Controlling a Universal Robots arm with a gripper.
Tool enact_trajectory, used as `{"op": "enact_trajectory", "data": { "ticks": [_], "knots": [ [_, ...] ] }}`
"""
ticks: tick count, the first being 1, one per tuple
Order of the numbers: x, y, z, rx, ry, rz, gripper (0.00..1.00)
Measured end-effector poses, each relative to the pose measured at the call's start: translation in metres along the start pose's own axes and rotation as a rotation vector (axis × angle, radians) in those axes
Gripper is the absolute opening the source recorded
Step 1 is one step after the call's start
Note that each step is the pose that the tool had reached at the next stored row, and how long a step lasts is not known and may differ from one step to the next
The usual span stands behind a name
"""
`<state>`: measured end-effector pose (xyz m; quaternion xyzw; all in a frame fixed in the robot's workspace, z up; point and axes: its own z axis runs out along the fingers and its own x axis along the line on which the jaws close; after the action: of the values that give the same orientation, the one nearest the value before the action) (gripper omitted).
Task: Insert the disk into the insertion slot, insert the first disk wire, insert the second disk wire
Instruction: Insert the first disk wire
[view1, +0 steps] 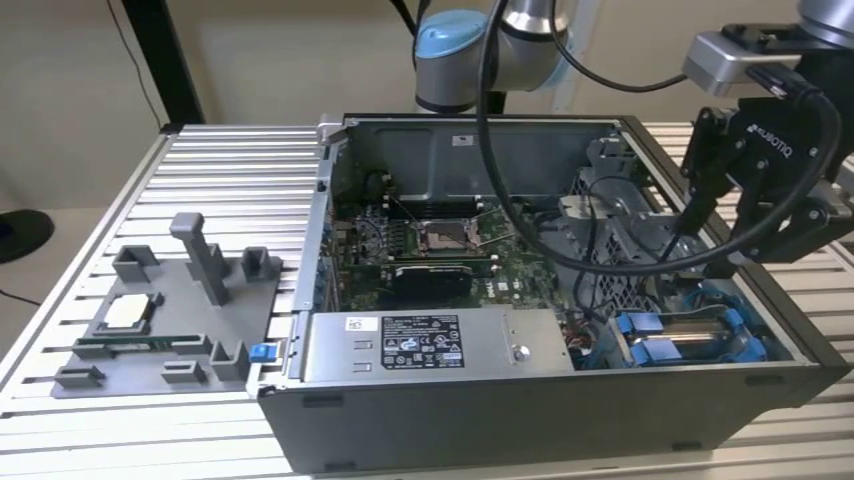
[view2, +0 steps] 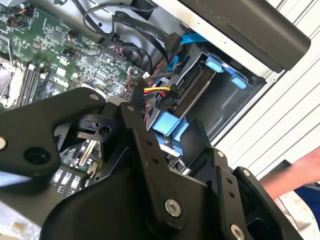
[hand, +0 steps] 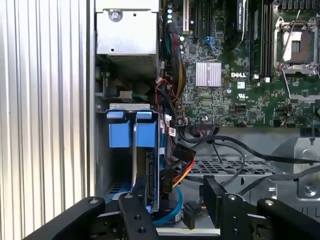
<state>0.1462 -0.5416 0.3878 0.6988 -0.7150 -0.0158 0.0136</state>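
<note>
While the disk (hand: 151, 172) sits slotted, the pincer (view1: 714, 243) hovers above.

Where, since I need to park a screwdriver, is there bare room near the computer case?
The ribbed table is bare between the grey fixture tray and its far edge. Crowded: inside the case, the corner around the disk, thick with cables.
</note>
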Motion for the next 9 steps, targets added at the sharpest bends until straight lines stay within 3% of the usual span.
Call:
{"op": "enact_trajectory", "data": {
  "ticks": [9],
  "knots": [
    [0.0004, -0.0002, 0.0003, 0.0, 0.0001, 0.0, 1.0]
  ]
}}
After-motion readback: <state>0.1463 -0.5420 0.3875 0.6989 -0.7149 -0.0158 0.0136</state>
